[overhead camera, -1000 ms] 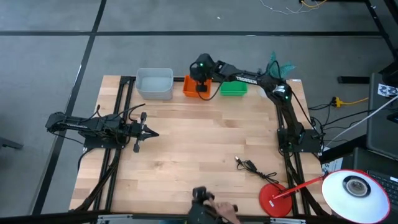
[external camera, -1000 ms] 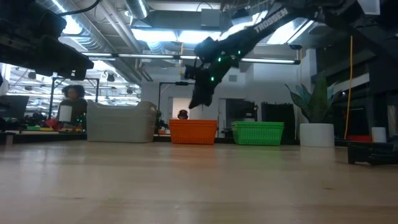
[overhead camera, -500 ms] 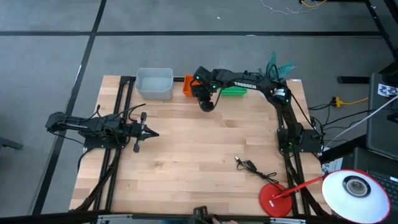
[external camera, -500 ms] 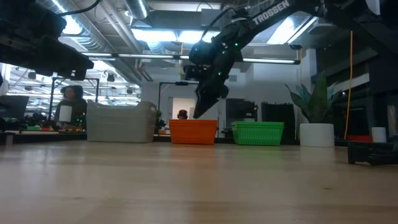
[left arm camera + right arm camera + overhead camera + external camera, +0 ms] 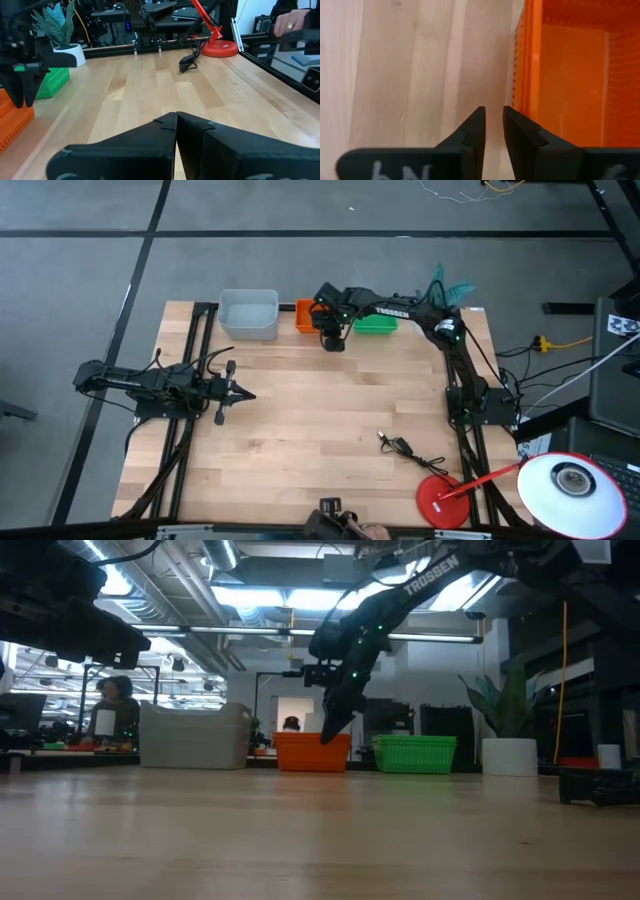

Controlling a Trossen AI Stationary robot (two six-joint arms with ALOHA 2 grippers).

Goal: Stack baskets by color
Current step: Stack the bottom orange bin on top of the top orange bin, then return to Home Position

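Three baskets stand in a row along the table's far edge: a grey-white one [image 5: 248, 313], an orange one [image 5: 304, 315] [image 5: 311, 752] and a green one [image 5: 376, 323] [image 5: 415, 754]. My right gripper [image 5: 333, 342] [image 5: 493, 120] points steeply down just on the near side of the orange basket [image 5: 570, 75]. Its fingers stand a narrow gap apart, with only bare table between them. Whether a fingertip touches the basket's rim [image 5: 519, 75], I cannot tell. My left gripper [image 5: 247, 394] [image 5: 176, 120] waits shut and level at the table's left side.
A white pot with a teal plant [image 5: 447, 286] stands at the far right corner. A black cable [image 5: 402, 446], a red lamp base [image 5: 443, 502] and the lamp's white head [image 5: 566, 480] are at the near right. A person's hand [image 5: 350, 525] shows at the near edge.
My right gripper has come from above the orange basket toward the table's near edge, tipped more steeply downward and sunk lower, ending beside the basket's near wall. The baskets have stayed where they were.
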